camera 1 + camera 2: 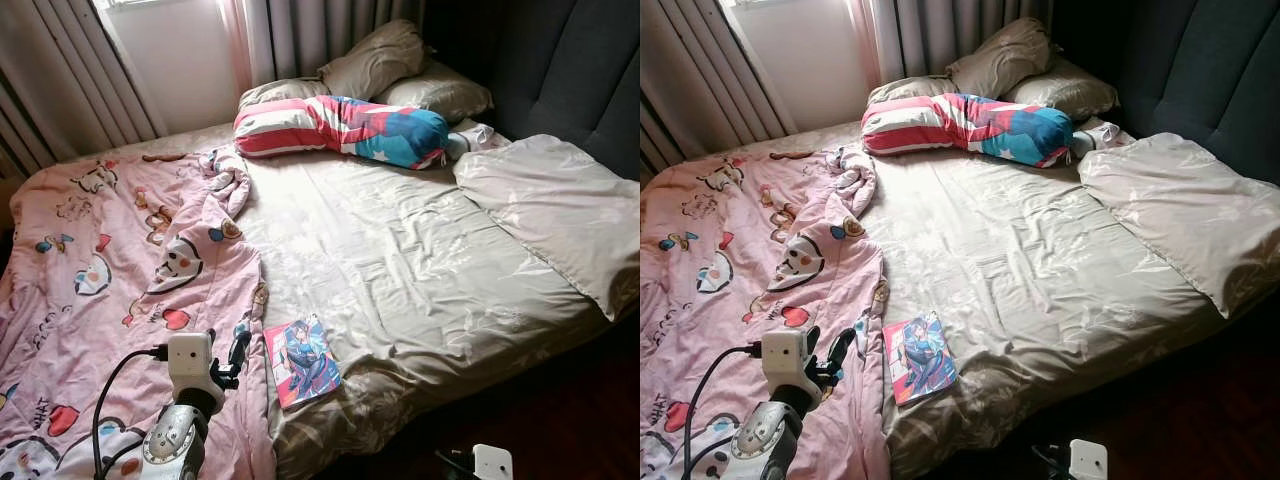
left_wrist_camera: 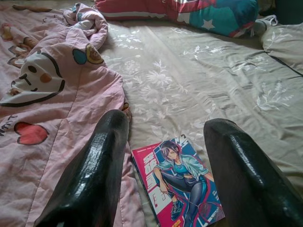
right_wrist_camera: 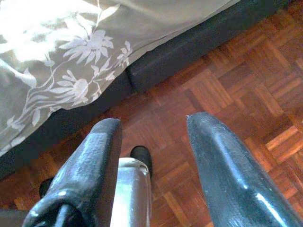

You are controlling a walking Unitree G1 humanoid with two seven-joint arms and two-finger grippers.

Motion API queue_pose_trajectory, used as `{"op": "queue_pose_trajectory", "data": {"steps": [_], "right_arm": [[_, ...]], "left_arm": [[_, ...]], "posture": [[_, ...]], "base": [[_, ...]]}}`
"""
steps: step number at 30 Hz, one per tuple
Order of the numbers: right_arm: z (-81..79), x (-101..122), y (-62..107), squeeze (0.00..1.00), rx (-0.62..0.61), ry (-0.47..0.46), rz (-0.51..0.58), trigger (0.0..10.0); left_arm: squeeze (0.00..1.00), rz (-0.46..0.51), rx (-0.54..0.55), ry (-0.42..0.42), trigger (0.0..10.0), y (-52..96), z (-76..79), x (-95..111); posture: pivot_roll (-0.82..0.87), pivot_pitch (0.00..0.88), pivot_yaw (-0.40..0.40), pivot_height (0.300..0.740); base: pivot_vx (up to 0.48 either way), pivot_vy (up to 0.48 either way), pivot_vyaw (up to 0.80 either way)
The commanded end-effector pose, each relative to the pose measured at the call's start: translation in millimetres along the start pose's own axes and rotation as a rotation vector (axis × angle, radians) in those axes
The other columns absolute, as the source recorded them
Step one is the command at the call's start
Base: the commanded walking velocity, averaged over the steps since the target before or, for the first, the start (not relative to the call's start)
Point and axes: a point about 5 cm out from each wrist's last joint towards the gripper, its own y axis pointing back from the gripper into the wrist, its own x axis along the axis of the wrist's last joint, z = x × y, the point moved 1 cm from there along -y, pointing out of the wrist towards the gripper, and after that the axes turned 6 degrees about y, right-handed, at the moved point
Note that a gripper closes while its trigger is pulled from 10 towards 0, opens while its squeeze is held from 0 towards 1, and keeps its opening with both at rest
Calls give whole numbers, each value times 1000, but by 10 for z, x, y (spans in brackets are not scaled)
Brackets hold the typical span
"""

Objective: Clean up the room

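Two glossy black fingers of the left gripper stand spread and empty above a thin comic book, which lies flat near the foot edge of the wrinkled beige floral sheet, just beside the rumpled pink cartoon-print blanket. Hanging low over the parquet floor beside the bed, the right gripper is likewise parted and holds nothing. A long striped bolster with a blue starred end lies across the head of the bed before plump beige pillows.

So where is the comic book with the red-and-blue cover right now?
The comic book with the red-and-blue cover lies flat on the beige floral sheet near the bed's front edge, beside the pink cartoon blanket, just ahead of the open left gripper.
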Motion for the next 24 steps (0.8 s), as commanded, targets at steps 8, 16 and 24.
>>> {"op": "queue_pose_trajectory", "data": {"steps": [8,16,24], "right_arm": [[2,-62,17,0,7,22,-26,10000],[-4,-69,17,0,8,36,-33,10000],[-22,-61,12,0,15,37,-34,10000]], "left_arm": [[0,4,3,-10,10000,3,-26,30],[0,-9,0,-20,10000,-14,-46,25],[0,-11,-7,-23,10000,-39,-41,44]], "posture": [[10,19,37,646],[15,4,38,646],[15,14,42,646]], "base": [[0,0,0],[0,0,0],[0,0,0]]}}
